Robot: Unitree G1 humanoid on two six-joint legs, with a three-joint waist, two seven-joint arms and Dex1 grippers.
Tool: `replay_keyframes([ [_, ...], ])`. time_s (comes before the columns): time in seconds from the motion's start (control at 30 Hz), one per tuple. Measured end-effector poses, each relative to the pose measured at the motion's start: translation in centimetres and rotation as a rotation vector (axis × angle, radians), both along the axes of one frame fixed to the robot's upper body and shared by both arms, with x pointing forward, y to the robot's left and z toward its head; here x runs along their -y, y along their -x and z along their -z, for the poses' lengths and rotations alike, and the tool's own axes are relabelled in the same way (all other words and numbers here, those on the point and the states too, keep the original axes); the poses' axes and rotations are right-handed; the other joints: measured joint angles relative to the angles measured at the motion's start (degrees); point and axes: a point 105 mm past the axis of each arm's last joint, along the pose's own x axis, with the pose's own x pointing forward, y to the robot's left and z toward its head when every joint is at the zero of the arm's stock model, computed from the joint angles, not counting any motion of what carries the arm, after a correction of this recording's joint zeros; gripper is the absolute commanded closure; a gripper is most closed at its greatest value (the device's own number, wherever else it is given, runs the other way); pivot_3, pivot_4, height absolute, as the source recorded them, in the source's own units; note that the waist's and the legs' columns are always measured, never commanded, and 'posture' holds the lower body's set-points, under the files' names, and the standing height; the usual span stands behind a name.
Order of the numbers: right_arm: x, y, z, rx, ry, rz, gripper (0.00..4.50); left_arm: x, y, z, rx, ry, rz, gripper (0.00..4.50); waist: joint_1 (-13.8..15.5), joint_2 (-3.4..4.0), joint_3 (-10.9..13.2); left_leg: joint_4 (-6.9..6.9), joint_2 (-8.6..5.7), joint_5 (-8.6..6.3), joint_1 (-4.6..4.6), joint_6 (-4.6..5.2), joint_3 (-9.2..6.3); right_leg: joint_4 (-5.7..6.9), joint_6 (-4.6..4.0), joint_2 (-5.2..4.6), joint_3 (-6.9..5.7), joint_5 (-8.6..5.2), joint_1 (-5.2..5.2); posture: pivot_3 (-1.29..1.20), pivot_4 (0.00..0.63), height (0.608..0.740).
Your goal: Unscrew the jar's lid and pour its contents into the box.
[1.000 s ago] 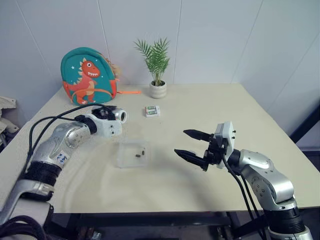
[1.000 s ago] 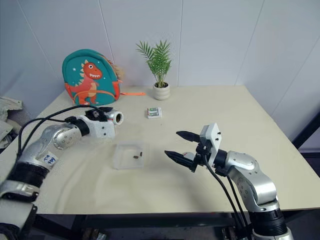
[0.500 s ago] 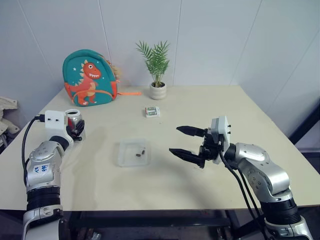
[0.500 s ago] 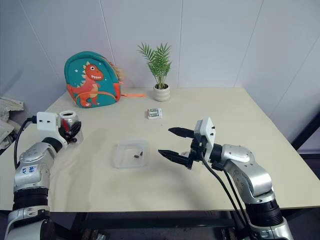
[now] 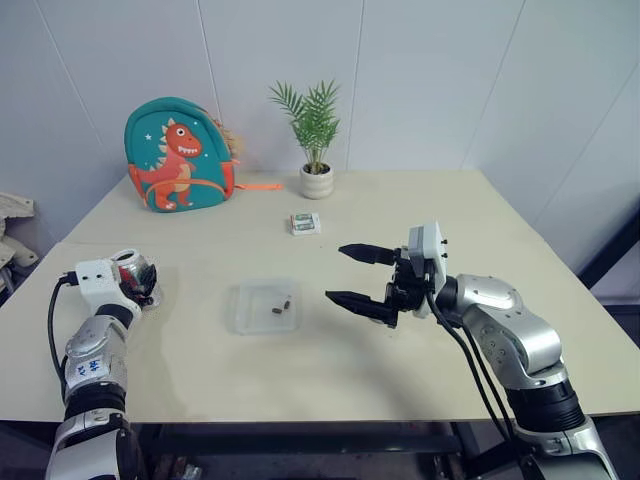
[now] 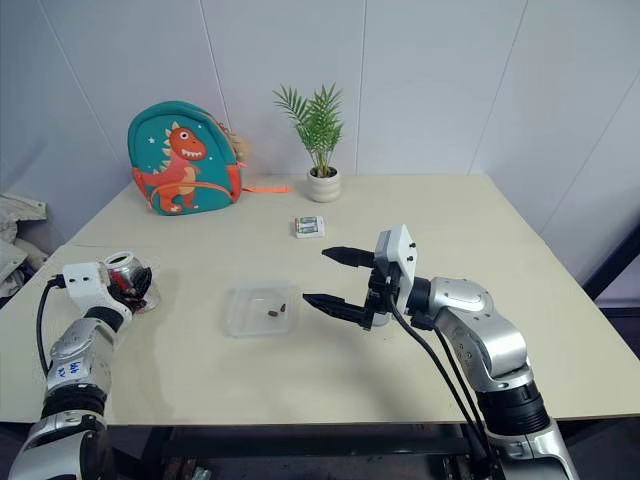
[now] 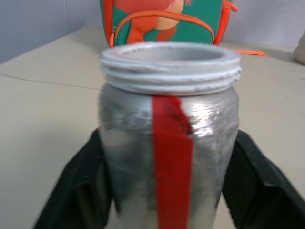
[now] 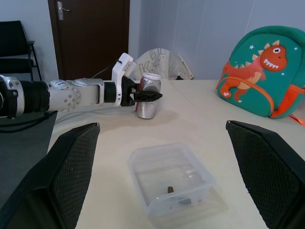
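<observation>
Between the two black fingers (image 7: 86, 186) of the left gripper (image 5: 138, 280) stands the jar (image 7: 169, 143), upright on the table (image 5: 420, 210) with its threaded mouth uncapped and its red mark facing the wrist camera. One finger lies along each flank of the jar; whether the pads press the wall or stand just clear of it cannot be told. The right wrist view shows the same arrangement from across the table, with the jar's base on the tabletop.

Beside the jaws of the right gripper (image 5: 348, 276), on the side toward the left gripper, lies the box (image 5: 266, 306). It sits flat on the table, apart from both grippers. The contents (image 8: 177, 195), a few dark pellets, rest on the box floor. The right jaws are spread wide and grip nothing; they point sideways across the table toward the box, held above the surface.

Beyond both sets of jaws, toward the far wall, a white-and-green packet (image 5: 305, 222) lies on the table. Further back stand a potted plant (image 5: 315, 135) and a teal dinosaur backpack (image 5: 178, 155), well apart from the jar and the box.
</observation>
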Motion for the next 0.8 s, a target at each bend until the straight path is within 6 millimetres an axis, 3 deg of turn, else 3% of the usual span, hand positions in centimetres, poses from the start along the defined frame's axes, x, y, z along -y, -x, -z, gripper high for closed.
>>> replay_keyframes([
  [0.07,0.0,0.0,0.0,0.0,0.0,-0.001,0.0,0.2,0.1,0.0,0.005,-0.008,0.017,0.02,0.0,0.0,0.0,-0.01,0.0,0.0,0.0,0.0,0.0,-0.02,0.0,0.0,0.0,0.0,0.0,0.0,0.15,0.74],
  [0.3,-0.1,0.1,0.1,-0.001,0.003,-0.011,0.0,-0.4,2.4,1.0,-0.037,-0.07,0.016,0.02,-0.1,0.0,0.0,-0.05,0.04,-0.05,0.0,-0.01,0.01,-0.05,-0.01,0.0,0.01,0.0,-0.01,0.0,0.15,0.74],
  [0.53,0.3,0.4,1.3,-0.028,0.014,-0.014,0.0,0.3,6.2,0.8,-0.101,-0.222,0.06,0.02,0.0,0.0,0.0,-0.07,0.07,-0.09,0.0,0.01,0.02,-0.15,-0.11,-0.05,-0.01,-0.04,0.01,0.0,0.15,0.74],
  [0.67,0.8,0.4,1.4,-0.02,0.033,-0.01,0.0,1.1,8.5,-0.3,-0.135,-0.375,0.145,0.02,-0.2,0.01,0.0,-0.16,0.14,-0.11,0.03,-0.01,0.11,-0.28,-0.47,-0.06,-0.01,-0.23,0.0,0.0,0.15,0.74],
  [0.73,1.0,0.5,1.5,-0.021,0.047,-0.009,0.0,1.8,9.5,-0.5,-0.153,-0.438,0.205,0.02,-0.1,0.01,0.0,-0.19,0.16,-0.11,0.02,-0.01,0.11,-0.35,-1.19,-0.08,-0.02,-0.61,0.0,0.0,0.15,0.74],
  [0.8,1.4,0.5,1.7,-0.027,0.058,-0.005,0.0,2.3,10.0,-0.6,-0.156,-0.463,0.252,0.02,-0.1,0.01,0.0,-0.19,0.16,-0.13,0.01,0.01,0.13,-0.41,-1.2,-0.1,-0.01,-0.62,0.01,0.0,0.15,0.74],
])
